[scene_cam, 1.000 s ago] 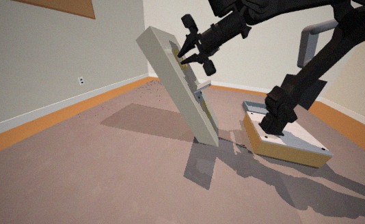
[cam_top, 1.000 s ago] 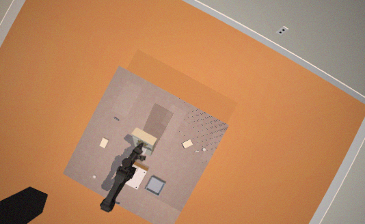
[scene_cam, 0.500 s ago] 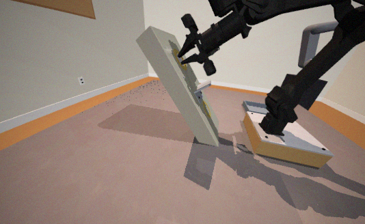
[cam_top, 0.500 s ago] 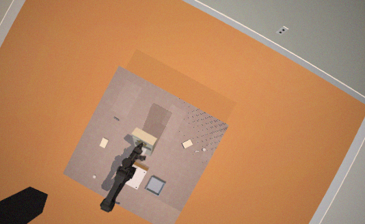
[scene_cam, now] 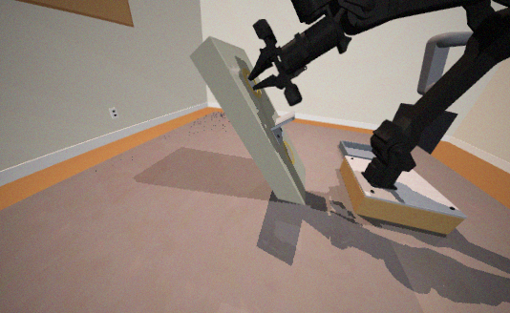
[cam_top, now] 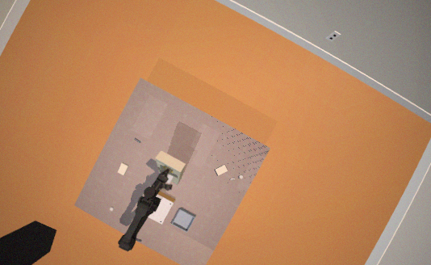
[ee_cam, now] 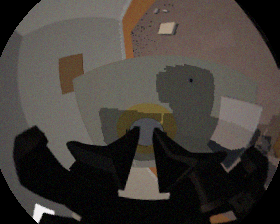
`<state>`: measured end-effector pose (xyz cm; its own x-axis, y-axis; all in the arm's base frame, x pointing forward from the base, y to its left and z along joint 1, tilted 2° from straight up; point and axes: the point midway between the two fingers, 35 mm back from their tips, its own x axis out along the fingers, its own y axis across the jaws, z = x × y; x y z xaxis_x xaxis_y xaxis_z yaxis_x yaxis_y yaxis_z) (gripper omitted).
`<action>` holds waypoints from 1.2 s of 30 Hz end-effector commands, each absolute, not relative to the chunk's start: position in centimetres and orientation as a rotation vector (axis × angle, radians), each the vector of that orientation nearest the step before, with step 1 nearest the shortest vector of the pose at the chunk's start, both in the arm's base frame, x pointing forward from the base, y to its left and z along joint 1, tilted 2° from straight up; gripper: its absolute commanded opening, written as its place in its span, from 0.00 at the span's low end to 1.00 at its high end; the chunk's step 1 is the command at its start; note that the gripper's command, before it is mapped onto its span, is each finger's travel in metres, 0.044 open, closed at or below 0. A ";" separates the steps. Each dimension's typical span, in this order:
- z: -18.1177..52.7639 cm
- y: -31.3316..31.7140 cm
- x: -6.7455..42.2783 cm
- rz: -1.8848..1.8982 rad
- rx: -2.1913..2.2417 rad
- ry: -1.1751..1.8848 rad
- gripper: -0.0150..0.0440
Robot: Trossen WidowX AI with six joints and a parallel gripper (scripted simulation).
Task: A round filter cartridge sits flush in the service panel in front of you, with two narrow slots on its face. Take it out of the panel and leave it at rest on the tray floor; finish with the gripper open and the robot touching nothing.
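The panel (scene_cam: pixel 244 124) leans back on the floor like a propped slab, and the arm reaches over from its base block (scene_cam: pixel 407 210) to bring the gripper (scene_cam: pixel 254 80) up to the upper part of its face. The two dark fingertips (scene_cam: pixel 258 86) end right at a yellow-rimmed disc — the filter cartridge (scene_cam: pixel 247 82) — which as far as I can see remains seated in the panel, not drawn out. From the wrist camera the yellowish ring (ee_cam: pixel 145 117) sits dead ahead with a fingertip to each side of a pale strip between them. The fingers stand narrow but not fully together, so I take them to be open in front of the cartridge, not yet closed on the web between its two slots (the slots themselves are too small to make out).

I would judge the cartridge a rigid, light, smooth-sided thing: it won't crush, but a flush fit can bind, and a thin pinch gives little purchase if pulled crookedly. The hold belongs on that central web, pulled straight out along the panel's lean.

The tray (cam_top: pixel 183 219) lies on the mat well apart from the panel, near the arm's base.
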<state>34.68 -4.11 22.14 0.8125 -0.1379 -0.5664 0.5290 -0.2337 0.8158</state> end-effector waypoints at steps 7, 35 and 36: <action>21.9 -4.0 35.4 -0.624 1.704 0.312 0.25; 23.7 -3.7 32.8 -0.634 1.701 0.311 0.25; 24.1 -3.6 32.4 -0.634 1.701 0.312 0.25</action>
